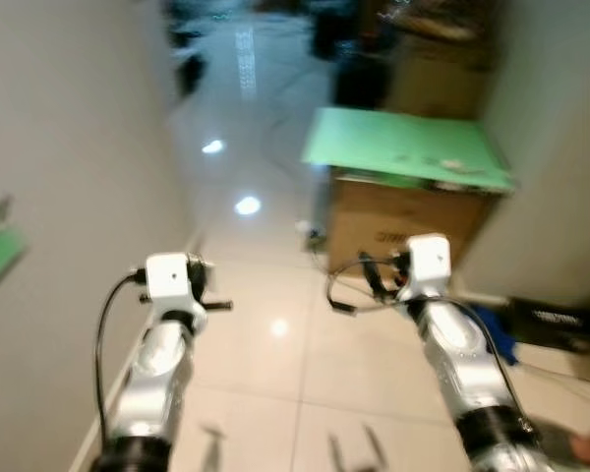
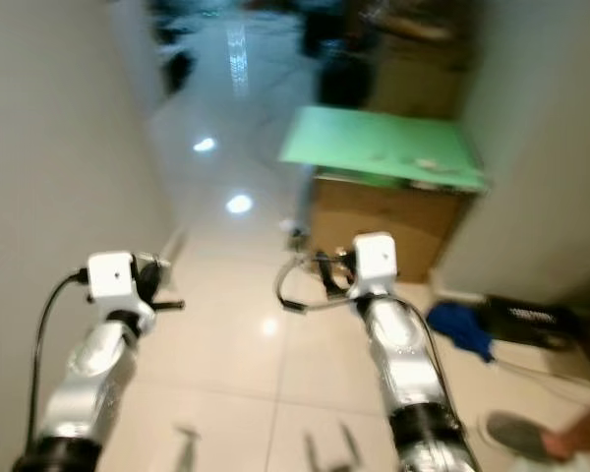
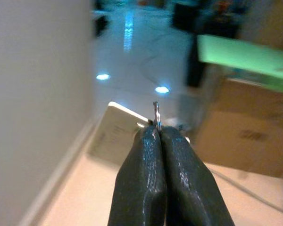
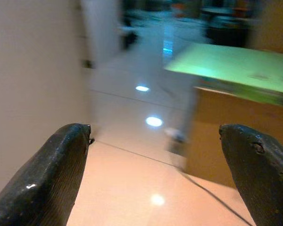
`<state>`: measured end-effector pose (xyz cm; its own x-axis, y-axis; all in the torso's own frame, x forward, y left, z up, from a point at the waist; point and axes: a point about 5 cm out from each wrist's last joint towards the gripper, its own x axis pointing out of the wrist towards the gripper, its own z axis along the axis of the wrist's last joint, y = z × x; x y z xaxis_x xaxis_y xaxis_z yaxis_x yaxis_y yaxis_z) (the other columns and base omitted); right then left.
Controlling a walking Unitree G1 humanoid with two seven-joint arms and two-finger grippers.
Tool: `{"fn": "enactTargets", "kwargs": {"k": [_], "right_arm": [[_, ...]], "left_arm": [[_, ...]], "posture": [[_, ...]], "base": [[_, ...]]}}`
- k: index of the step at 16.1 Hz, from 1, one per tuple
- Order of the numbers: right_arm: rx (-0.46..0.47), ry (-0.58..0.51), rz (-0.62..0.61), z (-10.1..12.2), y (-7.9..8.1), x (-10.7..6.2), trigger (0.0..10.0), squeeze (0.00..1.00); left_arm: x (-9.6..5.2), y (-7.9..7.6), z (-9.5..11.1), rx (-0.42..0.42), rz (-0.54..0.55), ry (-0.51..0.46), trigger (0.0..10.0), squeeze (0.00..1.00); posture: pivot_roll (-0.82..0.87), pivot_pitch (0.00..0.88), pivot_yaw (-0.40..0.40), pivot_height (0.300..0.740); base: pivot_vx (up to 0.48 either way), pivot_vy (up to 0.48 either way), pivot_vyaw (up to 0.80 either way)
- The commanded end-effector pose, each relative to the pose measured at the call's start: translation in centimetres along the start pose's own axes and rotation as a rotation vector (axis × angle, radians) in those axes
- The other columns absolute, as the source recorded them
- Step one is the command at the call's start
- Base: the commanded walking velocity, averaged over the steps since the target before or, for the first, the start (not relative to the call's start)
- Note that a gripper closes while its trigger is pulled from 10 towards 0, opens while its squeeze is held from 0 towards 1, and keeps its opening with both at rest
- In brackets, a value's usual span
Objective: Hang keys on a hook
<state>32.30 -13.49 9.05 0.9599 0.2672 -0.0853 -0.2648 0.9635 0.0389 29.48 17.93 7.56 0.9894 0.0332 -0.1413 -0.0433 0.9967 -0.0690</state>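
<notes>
Pinching thin metal key ring point(image 3: 156, 113) | left claw point(image 3: 159, 134) | glossy tiled floor point(image 1: 275, 295)

Blurred view down a hallway with a glossy tiled floor point(image 1: 265, 364). Two silver arms extend forward at near left point(image 1: 162, 359) and near right point(image 1: 457, 349). A brown cardboard box point(image 1: 403, 231) with a green flat top point(image 1: 403, 147) stands far right.

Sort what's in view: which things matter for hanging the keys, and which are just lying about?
For the job: left gripper, jaws shut on a thin metal piece with a white tag, likely the keys; right gripper, jaws open.
Lying about: cardboard box, green board on it, blue cloth, person's shoe.
</notes>
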Motion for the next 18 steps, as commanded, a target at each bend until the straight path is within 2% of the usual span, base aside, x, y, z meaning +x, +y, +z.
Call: {"fn": "enactTargets", "kwargs": {"k": [1, 4, 5, 7, 9, 13, 15, 16, 17, 18], "right_arm": [[0.012, -0.011, 0.01, 0.1, 0.0, 0.1, 10.0, 0.0], [0.009, -0.002, 0.04, -0.2, 0.4, 0.2, 10.0, 0.0], [0.007, 0.004, 0.049, -0.4, 0.4, 0.2, 10.0, 0.0], [-0.006, 0.028, 0.073, -0.7, 0.5, 0.4, 10.0, 0.0], [-0.01, 0.032, 0.093, -0.7, 0.7, 0.7, 10.0, 0.0], [-0.018, 0.032, 0.146, -0.4, 1.6, 1.5, 10.0, 0.0], [-0.02, 0.032, 0.168, -0.4, 2.1, 1.7, 10.0, 0.0], [-0.02, 0.032, 0.177, -0.5, 2.2, 1.7, 10.0, 0.0], [-0.021, 0.034, 0.18, -0.5, 2.2, 1.8, 10.0, 0.0], [-0.021, 0.035, 0.182, -0.5, 2.2, 1.8, 10.0, 0.0]], "left_arm": [[0.2, 0.1, 1.0, 0.02, 0.009, -0.046, 10.0, 0.0], [-0.7, 1.5, 0.4, 0.028, 0.083, -0.033, 10.0, 0.0], [-1.0, 1.6, 0.1, 0.005, 0.11, -0.028, 10.0, 0.0], [-1.8, 1.3, 0.0, 0.02, 0.149, -0.042, 10.0, 0.0], [-2.1, 1.6, -0.1, 0.027, 0.179, -0.042, 10.0, 0.0], [-2.6, 3.2, -0.5, 0.059, 0.339, 0.011, 10.0, 0.0], [-2.6, 3.5, -0.5, 0.073, 0.353, 0.014, 10.0, 0.0], [-2.6, 3.4, -0.3, 0.12, 0.342, 0.002, 10.0, 0.0], [-2.7, 3.3, -0.3, 0.117, 0.34, -0.005, 10.0, 0.0], [-2.8, 3.2, 0.0, 0.152, 0.325, -0.03, 10.0, 0.0]], "posture": [[-0.06, 0.0, 0.019, 0.74], [-0.05, 0.0, 0.003, 0.74], [-0.04, 0.0, -0.004, 0.74], [-0.02, 0.0, -0.028, 0.74], [-0.01, 0.0, -0.037, 0.74], [0.04, 0.0, -0.074, 0.74], [0.05, 0.0, -0.083, 0.74], [0.06, 0.0, -0.091, 0.74], [0.06, 0.0, -0.091, 0.74], [0.06, 0.0, -0.096, 0.74]], "base": [[0.0, 0.0, 0.6], [0.0, -0.32, 0.6], [0.0, -0.48, 0.61], [0.0, -0.48, 0.6], [0.0, -0.48, 0.6], [0.0, -0.48, 0.6], [0.0, -0.48, 0.6], [0.0, -0.472, 0.61], [0.0, 0.0, 0.6], [0.0, 0.0, 0.6]]}}
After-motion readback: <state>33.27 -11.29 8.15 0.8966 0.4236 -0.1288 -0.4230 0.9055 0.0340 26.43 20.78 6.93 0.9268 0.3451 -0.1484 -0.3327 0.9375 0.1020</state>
